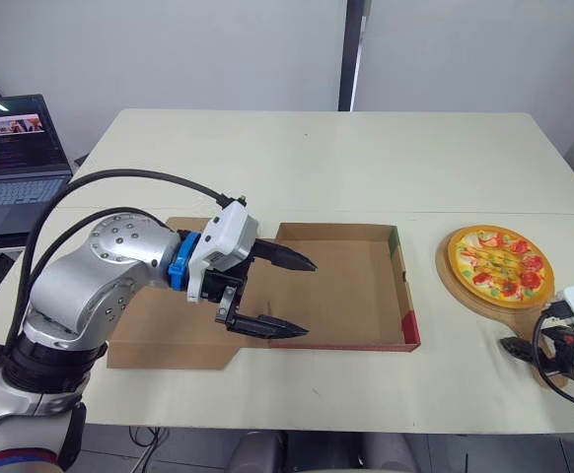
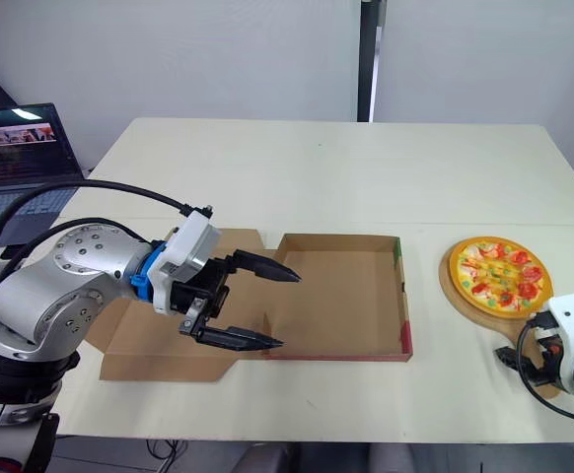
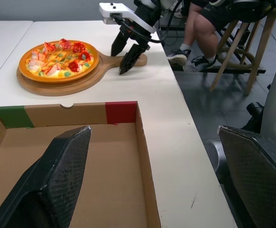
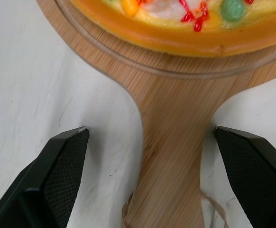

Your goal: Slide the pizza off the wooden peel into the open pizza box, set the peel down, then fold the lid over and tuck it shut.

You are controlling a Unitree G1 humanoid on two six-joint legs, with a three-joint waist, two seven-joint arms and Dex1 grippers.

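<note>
- The pale bench (image 1: 317, 158) carries everything
- The box (image 1: 351, 296) lies open near the bench's front edge, with its lid (image 1: 159, 340) flat on the bench to my left
- The peel (image 3: 57, 88) lies just right of the box, apart from it, handle toward me
- The pizza (image 1: 499, 262) sits on the peel's round end
- My left fingers (image 1: 289, 259) are spread wide, grasping nothing, over the box's left end
- My right fingers (image 4: 57, 171) are released, one on each side of the peel's handle, with a gap to the wood on both sides
</note>
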